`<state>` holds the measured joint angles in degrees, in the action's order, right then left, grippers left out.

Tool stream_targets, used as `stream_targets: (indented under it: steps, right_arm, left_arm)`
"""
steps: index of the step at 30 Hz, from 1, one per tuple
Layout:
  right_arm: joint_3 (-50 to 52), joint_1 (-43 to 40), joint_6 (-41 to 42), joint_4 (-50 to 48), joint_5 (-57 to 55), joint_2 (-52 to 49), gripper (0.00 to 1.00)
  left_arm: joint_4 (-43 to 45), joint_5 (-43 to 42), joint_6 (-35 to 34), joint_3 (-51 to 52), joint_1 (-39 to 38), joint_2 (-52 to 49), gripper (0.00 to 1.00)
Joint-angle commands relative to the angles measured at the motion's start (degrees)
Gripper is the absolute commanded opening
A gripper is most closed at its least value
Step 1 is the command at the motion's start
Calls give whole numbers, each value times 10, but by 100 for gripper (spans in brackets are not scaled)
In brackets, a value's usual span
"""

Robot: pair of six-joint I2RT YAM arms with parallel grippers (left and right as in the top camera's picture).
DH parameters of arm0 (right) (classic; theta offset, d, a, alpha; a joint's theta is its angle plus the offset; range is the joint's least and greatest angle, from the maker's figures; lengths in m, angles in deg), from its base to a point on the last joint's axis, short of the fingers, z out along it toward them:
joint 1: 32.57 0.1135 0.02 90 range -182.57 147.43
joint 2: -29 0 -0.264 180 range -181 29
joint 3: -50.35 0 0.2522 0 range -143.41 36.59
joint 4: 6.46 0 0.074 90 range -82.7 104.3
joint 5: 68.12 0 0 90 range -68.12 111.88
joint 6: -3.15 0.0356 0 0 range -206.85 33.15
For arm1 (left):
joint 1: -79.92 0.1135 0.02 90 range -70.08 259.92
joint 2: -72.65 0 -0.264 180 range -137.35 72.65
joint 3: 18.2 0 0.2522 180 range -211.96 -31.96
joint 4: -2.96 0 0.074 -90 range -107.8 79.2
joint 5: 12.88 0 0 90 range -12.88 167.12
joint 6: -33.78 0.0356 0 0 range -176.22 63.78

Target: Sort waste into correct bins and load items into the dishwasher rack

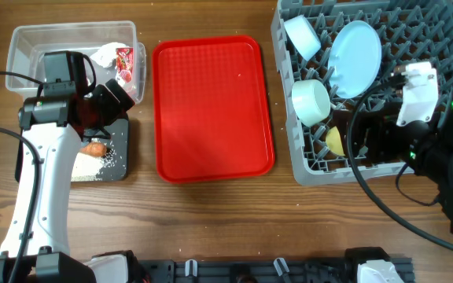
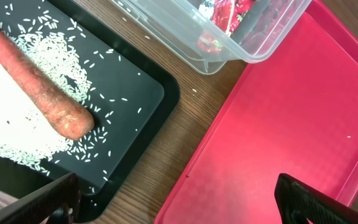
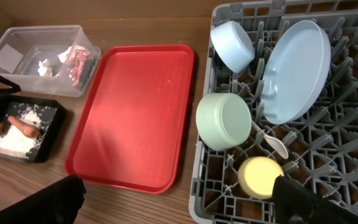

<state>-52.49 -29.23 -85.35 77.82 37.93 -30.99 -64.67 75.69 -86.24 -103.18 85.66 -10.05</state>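
The orange carrot [image 2: 42, 93], a brown lump [image 3: 0, 127] and rice grains [image 2: 17, 137] lie in the black tray [image 1: 122, 163]. The red-and-white wrapper [image 1: 123, 61] and crumpled paper [image 1: 104, 53] lie in the clear tub [image 1: 22, 47]. The grey rack [image 1: 305, 169] holds the pale blue plate [image 1: 355, 47], one bluish-white bowl [image 1: 301, 35], the mint bowl [image 1: 311, 101], the yellow cup [image 3: 261, 176] and the white spoon [image 3: 277, 144]. My left gripper [image 2: 179, 205] is open and empty above the black tray's corner. My right gripper [image 3: 182, 202] is open and empty over the rack.
The red serving tray [image 1: 211, 102] lies between the bins and the rack with nothing on it. Bare wooden table runs along the front edge. The left arm's white link crosses the table's left front.
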Motion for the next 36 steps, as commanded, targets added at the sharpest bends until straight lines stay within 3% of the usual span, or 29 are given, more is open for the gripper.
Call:
stream_targets:
  steps: [1, 11, 14, 27, 36]
  right_arm:
    - [-6, 2, -19, -4, -22, 0, 100]
    - [4, 6, -29, -59, -27, -1, 100]
    - [50, 6, -30, -126, -27, 14, 100]
    - [566, 38, -24, -596, -25, 297, 100]
    - [813, 48, 21, -739, -32, 466, 100]
  left_arm:
    - [0, 2, 11, -10, 3, 8, 100]
    - [0, 2, 11, -10, 3, 8, 100]
    - [0, 2, 11, -10, 3, 8, 100]
    - [0, 2, 11, -10, 3, 8, 100]
    - [0, 2, 11, -10, 3, 8, 100]
